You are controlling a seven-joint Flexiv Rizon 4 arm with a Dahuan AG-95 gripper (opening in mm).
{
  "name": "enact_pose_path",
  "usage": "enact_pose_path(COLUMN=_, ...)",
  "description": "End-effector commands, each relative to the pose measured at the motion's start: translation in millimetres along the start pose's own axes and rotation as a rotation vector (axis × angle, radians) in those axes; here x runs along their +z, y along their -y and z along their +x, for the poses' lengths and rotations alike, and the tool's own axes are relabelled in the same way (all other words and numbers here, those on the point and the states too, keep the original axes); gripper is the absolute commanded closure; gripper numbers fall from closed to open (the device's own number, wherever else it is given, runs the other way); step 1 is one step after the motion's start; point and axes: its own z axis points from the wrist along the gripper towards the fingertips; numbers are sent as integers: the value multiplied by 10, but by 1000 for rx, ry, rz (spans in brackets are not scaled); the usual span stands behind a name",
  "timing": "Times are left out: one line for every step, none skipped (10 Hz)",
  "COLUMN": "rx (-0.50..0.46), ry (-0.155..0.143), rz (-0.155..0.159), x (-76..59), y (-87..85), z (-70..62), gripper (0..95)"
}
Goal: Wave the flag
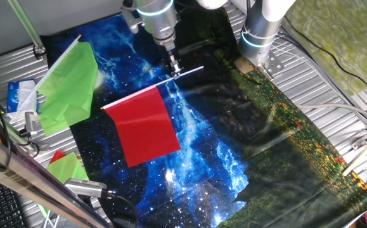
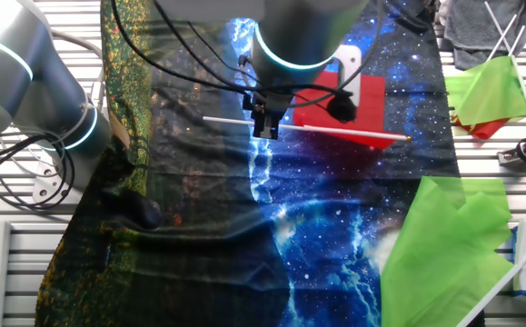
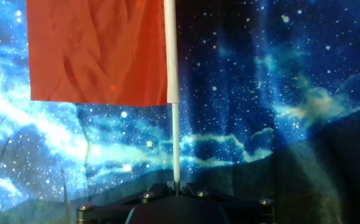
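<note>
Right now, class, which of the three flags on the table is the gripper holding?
The red flag: the gripper pinches its white stick. The big green flag and small green-and-red flag lie untouched.

Your arm reaches in over the desk (image 1: 335, 88), wrist pointing straight down. Claw (image 1: 175, 68) hangs low, fingers (image 2: 266, 123) pinched tight together on the flag's (image 1: 144, 126) stick, holding it level. Hand view: stick runs straight out between the fingertips.
</note>
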Motion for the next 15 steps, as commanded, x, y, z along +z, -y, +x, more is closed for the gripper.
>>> enact_pose_path(rx=-4, ry=20, rz=-8, x=-9, y=-3, z=4, gripper=950)
enact_pose_path(rx=-11, ry=19, rz=-9, x=-9, y=-3, z=4, gripper=950)
enact_pose_path(rx=-24, ry=22, rz=-12, x=-9, y=-3, z=4, gripper=950)
enact_pose_path(rx=-26, ry=14, rz=-20, x=-9, y=-3, z=4, gripper=950)
enact_pose_path(rx=-31, ry=8, rz=-23, x=-9, y=-3, z=4, gripper=950)
enact_pose_path(rx=-44, ry=4, rz=-22, x=-9, y=-3, z=4, gripper=950)
enact_pose_path(rx=-60, ry=-7, rz=-20, x=-9, y=-3, z=4, gripper=950)
enact_pose_path(rx=-65, ry=-16, rz=-19, x=-9, y=-3, z=4, gripper=950)
enact_pose_path(rx=-68, ry=-17, rz=-20, x=-9, y=-3, z=4, gripper=950)
enact_pose_path(rx=-63, ry=-20, rz=-16, x=-45, y=3, z=-1, gripper=950)
enact_pose_path(rx=-64, ry=-17, rz=-6, x=-30, y=8, z=-6, gripper=950)
enact_pose_path(rx=-67, ry=-10, rz=-13, x=-30, y=8, z=-6, gripper=950)
enact_pose_path(rx=-69, ry=-10, rz=-24, x=-30, y=8, z=-6, gripper=950)
enact_pose_path(rx=-65, ry=-21, rz=-24, x=-117, y=-10, z=-15, gripper=950)
enact_pose_path(rx=-66, ry=-30, rz=-32, x=-263, y=-26, z=-10, gripper=950)
